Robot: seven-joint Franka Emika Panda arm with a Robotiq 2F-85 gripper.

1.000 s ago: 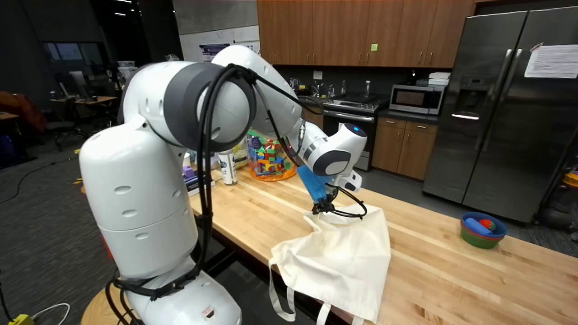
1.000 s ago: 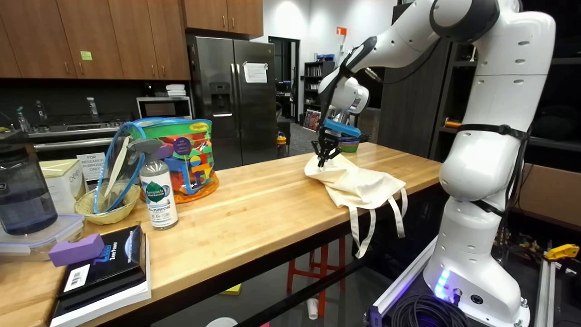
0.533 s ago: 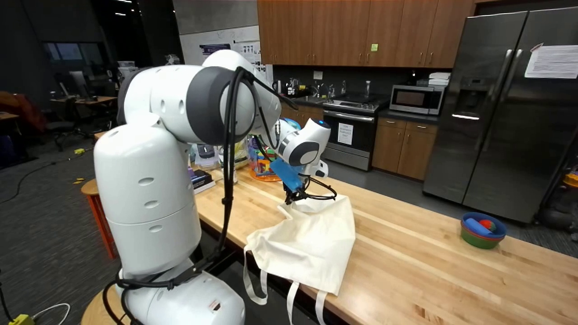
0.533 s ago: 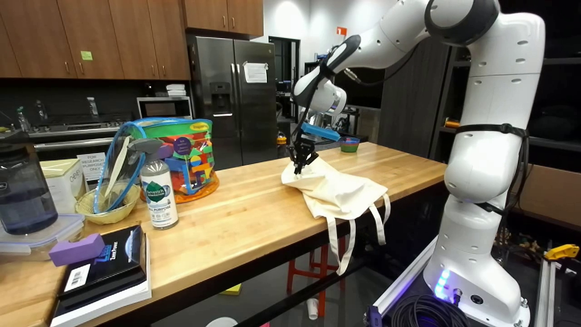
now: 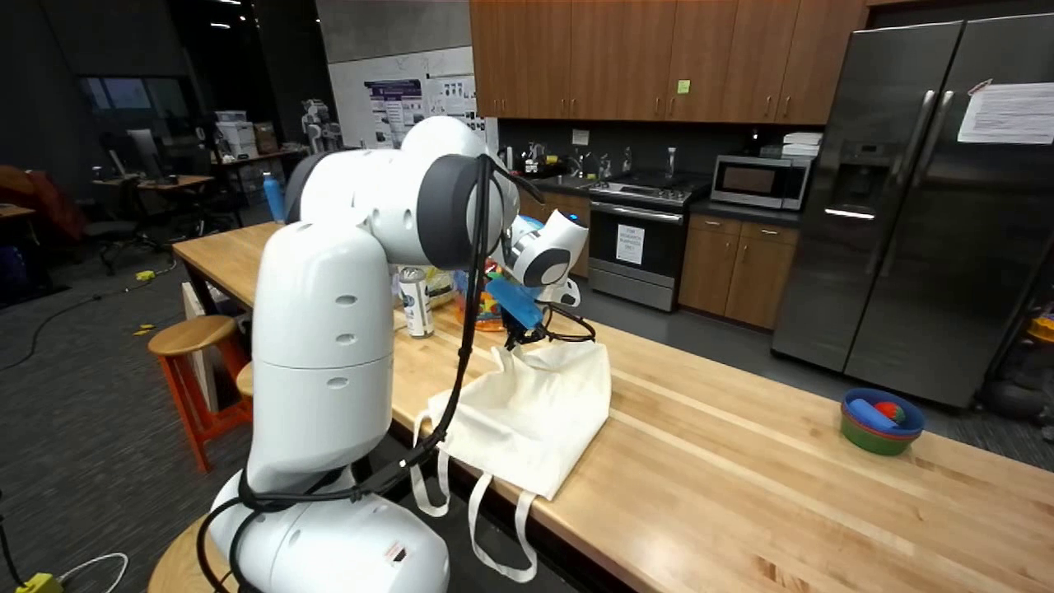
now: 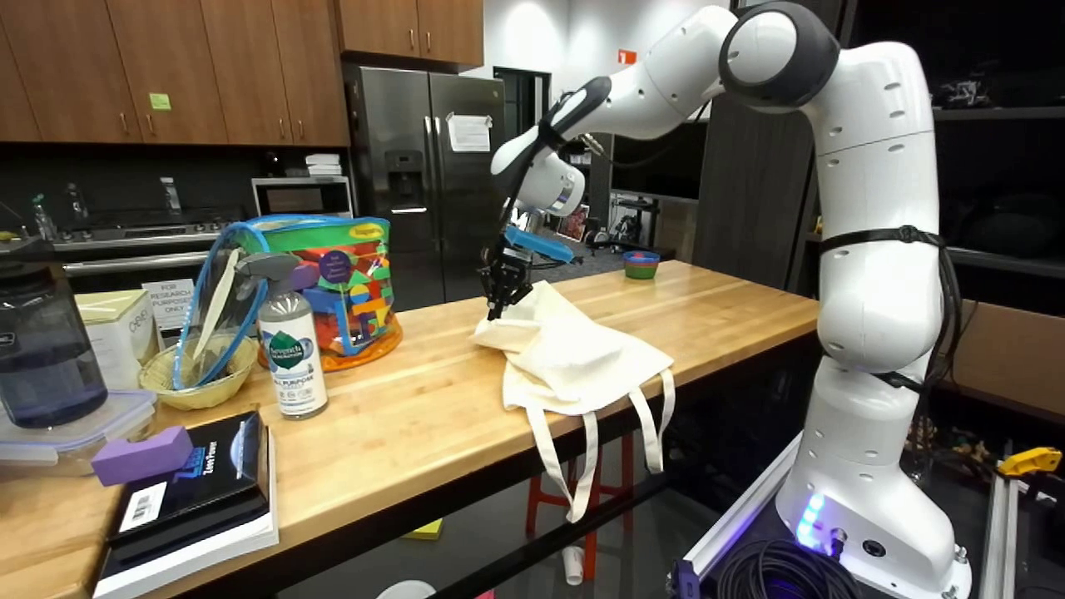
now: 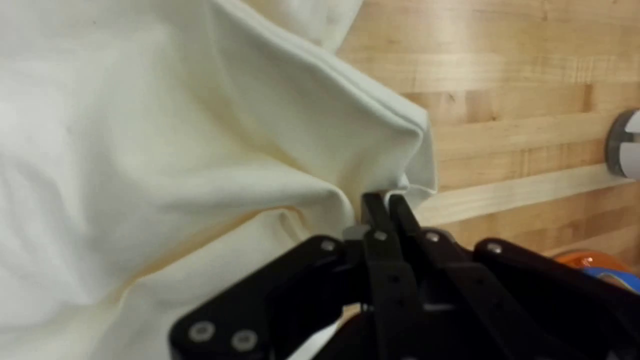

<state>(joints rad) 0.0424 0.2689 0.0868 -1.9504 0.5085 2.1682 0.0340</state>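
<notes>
- On the worktop (image 5: 741, 461), cream cloth bag (image 5: 531, 416), straps (image 6: 591, 434) dangling over the edge.
- My fingers (image 7: 382, 247) pinch a fold of it.
- Small pinch: straps snagging could tug cloth loose.

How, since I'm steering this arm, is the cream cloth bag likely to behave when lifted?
Probably floppy: the bag creases into soft folds and its straps dangle past the table edge. Perhaps light, since it looks thin. It may sag below the gripper, which pinches just one spot.
</notes>
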